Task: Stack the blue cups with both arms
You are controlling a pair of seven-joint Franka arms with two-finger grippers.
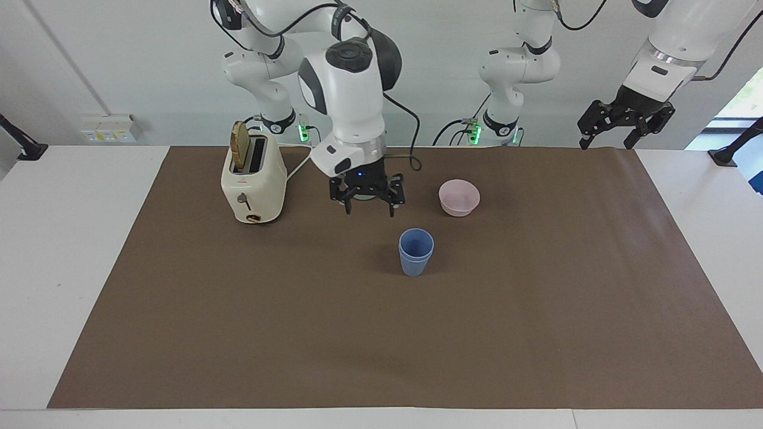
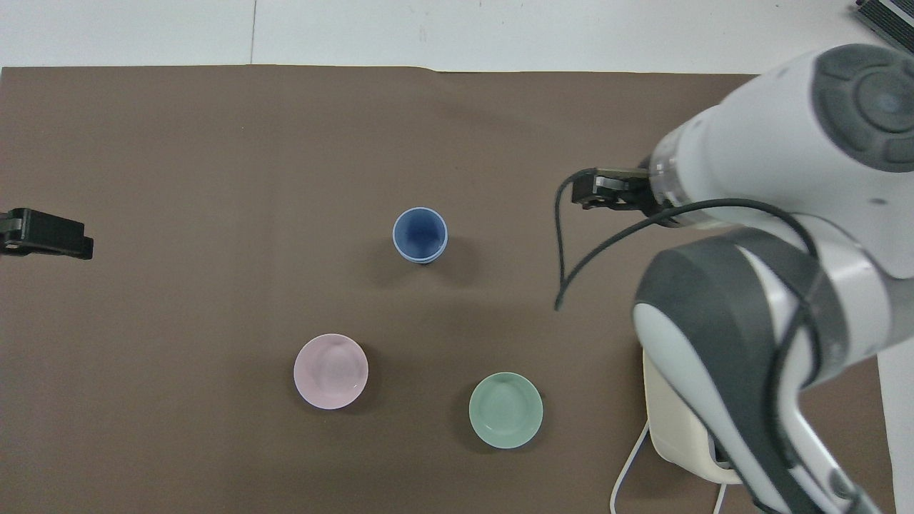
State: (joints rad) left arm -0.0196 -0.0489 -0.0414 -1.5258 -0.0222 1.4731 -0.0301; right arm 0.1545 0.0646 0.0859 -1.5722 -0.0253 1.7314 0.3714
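Cups (image 1: pixel 416 252) nested mid-surface; right tool (image 1: pixel 369 205) wide, empty, raised nearby; left tool (image 1: pixel 625 127) wide, empty, waiting; risk: low sweep toppling stack.

High facing camera across the table (image 1: pixel 36 268) looking back at both robots, whole brown mat (image 1: pixel 238 333) in frame, overhead camera above the robots' end looking steeply down, closer, both sharing the mat's middle.
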